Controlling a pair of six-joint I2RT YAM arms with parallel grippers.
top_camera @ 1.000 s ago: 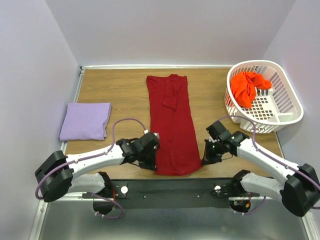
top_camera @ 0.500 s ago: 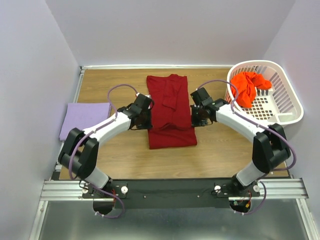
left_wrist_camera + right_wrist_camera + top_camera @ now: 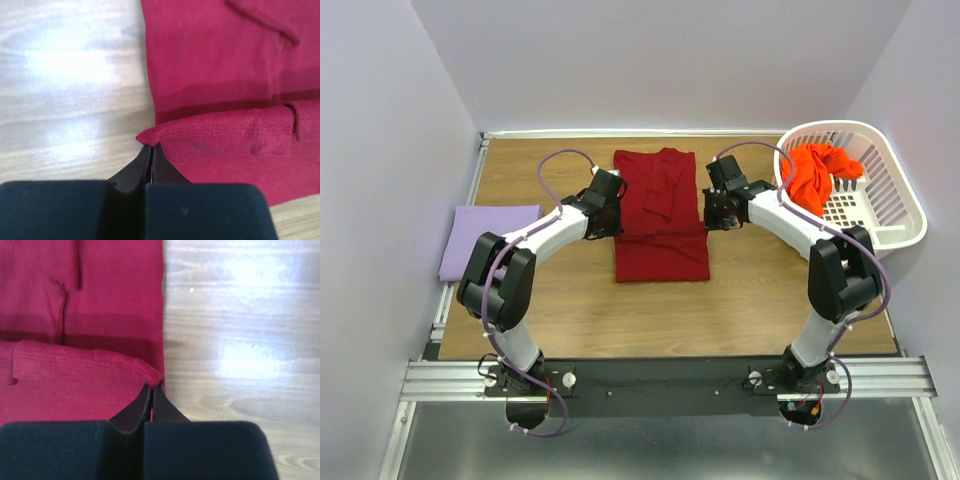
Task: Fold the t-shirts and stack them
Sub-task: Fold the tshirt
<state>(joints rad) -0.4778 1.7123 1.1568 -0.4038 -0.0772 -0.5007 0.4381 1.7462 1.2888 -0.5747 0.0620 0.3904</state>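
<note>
The dark red t-shirt (image 3: 660,215) lies on the wooden table, its near third folded up over the middle. My left gripper (image 3: 612,222) is shut on the hem's left corner (image 3: 150,137). My right gripper (image 3: 709,218) is shut on the hem's right corner (image 3: 157,377). Both hold the hem just above the shirt's middle. The lavender t-shirt (image 3: 485,240) lies folded at the table's left. The orange-red t-shirt (image 3: 812,172) is bunched in the basket.
The white lattice laundry basket (image 3: 880,235) stands at the table's right rear. Bare wooden table (image 3: 660,315) lies between the shirt and the arm bases. Walls close in the left, back and right sides.
Both grippers have carried the dark red shirt's near hem away from the bases toward the collar, folding up about the near third of the shirt. The lavender and orange-red shirts have not moved.
</note>
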